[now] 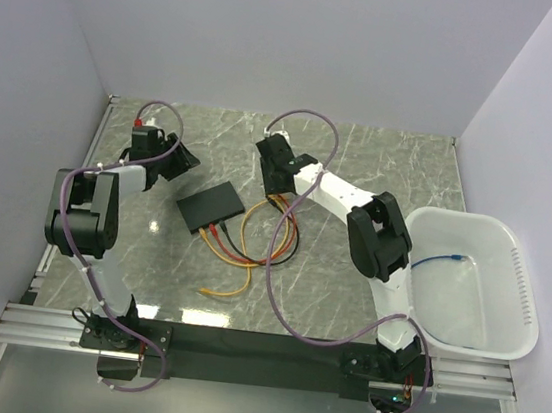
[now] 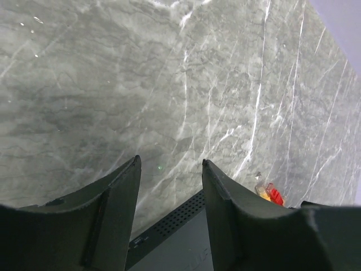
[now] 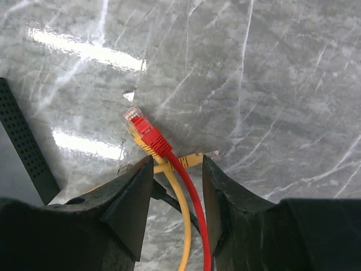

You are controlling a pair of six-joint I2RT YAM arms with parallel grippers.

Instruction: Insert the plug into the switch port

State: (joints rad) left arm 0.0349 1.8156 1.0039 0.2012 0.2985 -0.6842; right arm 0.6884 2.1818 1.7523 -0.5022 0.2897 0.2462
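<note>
The right gripper [image 3: 177, 164] has its jaws apart, and the gap is clearly wider than the red cable [image 3: 196, 226] that runs up between them. I think nothing is pinched, but the cable lies close to one finger and I cannot tell if it touches. Just beyond the fingertips the red plug [image 3: 138, 121] lies free on the marble table [image 3: 282, 84], its clear head pointing away from the gripper. A yellow plug [image 3: 197, 159] with its yellow cable [image 3: 183, 243] crosses under the red one.

The switch [image 1: 210, 207] lies flat on the table to the left of this, between the two arms, with one long edge toward the cable tangle. The left gripper [image 2: 170, 161] is also open and empty, and it hangs over bare table behind the switch.

The plug is light and stiff but small, and its thin locking tab could bend. The cable behind it is springy and will probably twist the plug if it is held far back. The best hold seems to be the red boot right behind the clear head. The switch looks light and may slide when the plug is pushed in, so the left gripper should brace it.
</note>
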